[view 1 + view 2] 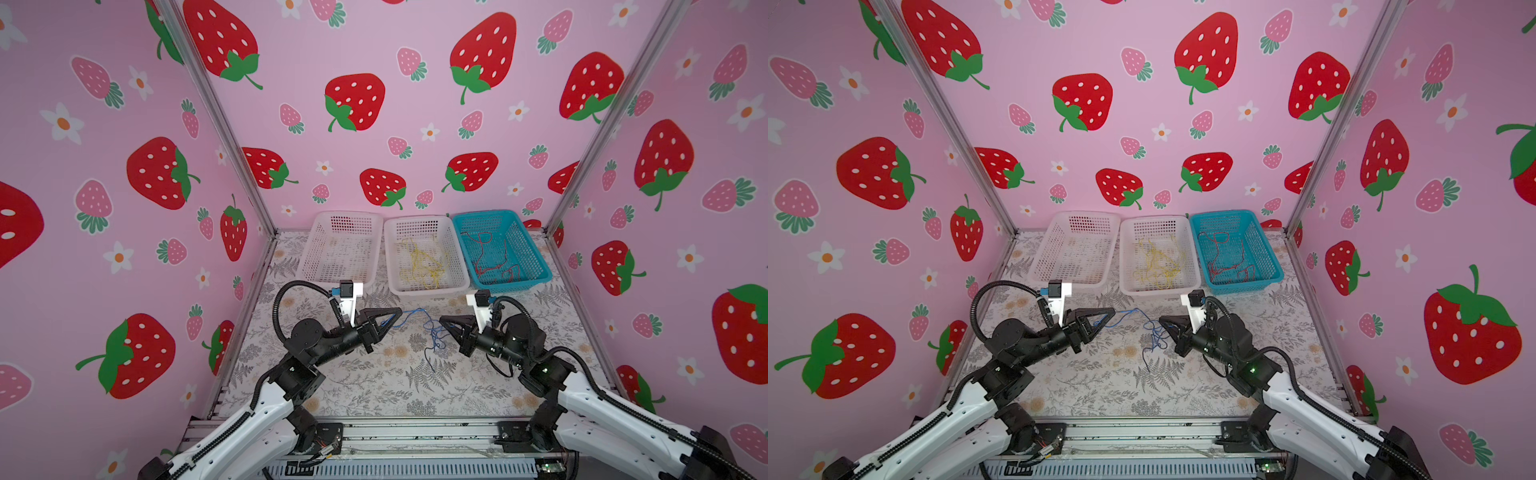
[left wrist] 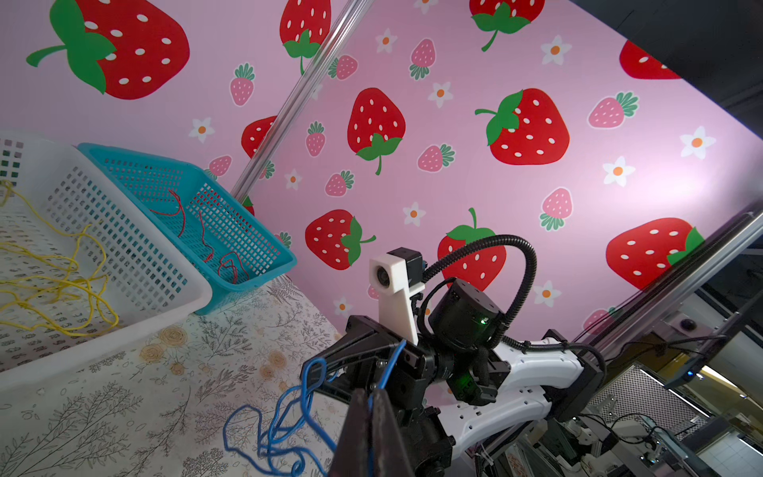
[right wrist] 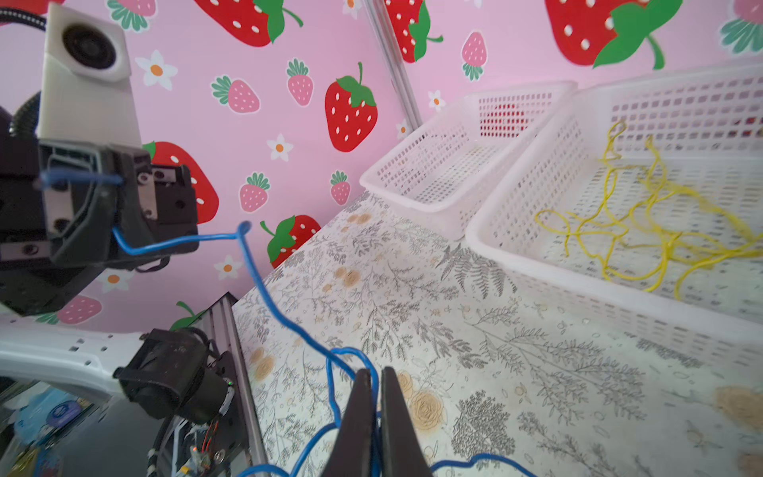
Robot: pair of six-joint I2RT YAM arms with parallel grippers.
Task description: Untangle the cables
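Both clamped on blue cable: left gripper, right gripper; advise parting slowly toward 9 and 3 o'clock

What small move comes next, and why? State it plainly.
Probably draw the left tool and right tool slightly apart: both are shut on the blue cable, whose loops are bunched beside the right tool.
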